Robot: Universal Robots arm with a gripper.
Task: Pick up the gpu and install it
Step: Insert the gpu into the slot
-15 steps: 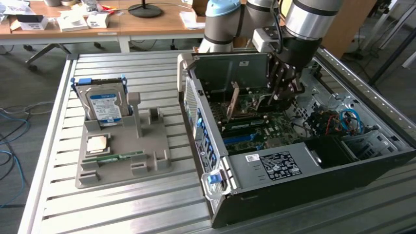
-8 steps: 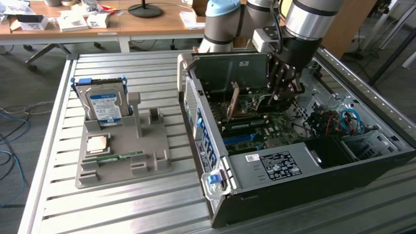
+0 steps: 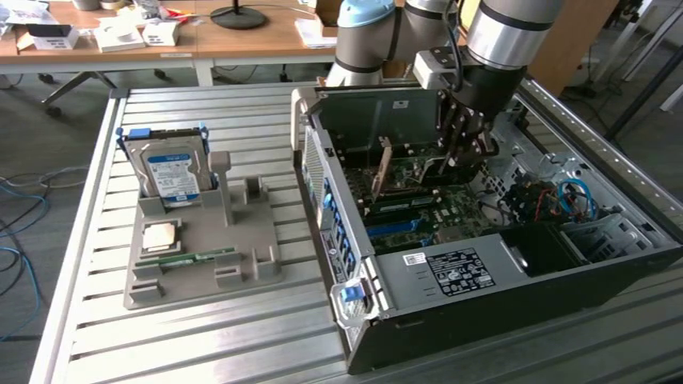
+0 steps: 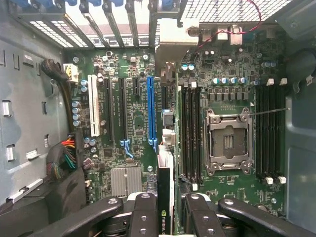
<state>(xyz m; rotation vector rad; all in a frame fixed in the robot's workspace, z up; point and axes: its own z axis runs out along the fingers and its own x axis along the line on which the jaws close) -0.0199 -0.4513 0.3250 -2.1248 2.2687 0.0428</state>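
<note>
Gripper (image 4: 169, 210) jaws stand narrowed and clamped on the gpu (image 4: 164, 173), which they hold edge-on between the fingers (image 4: 143, 212), probably so its connector edge points down at the board (image 4: 133, 133). The card hangs inside the case (image 3: 481, 320), parallel to the blue slot (image 4: 151, 113) and just beside it, on the side toward the memory slots (image 4: 190, 133). That alignment looks meant for seating, though I cannot tell whether the card touches the board yet. Farther off, the empty socket (image 4: 228, 140) sits beyond the memory slots. Outside the case, well apart on the exterior view's left, a tray (image 3: 203, 280) holds a hard drive (image 3: 173, 174) upright.
</note>
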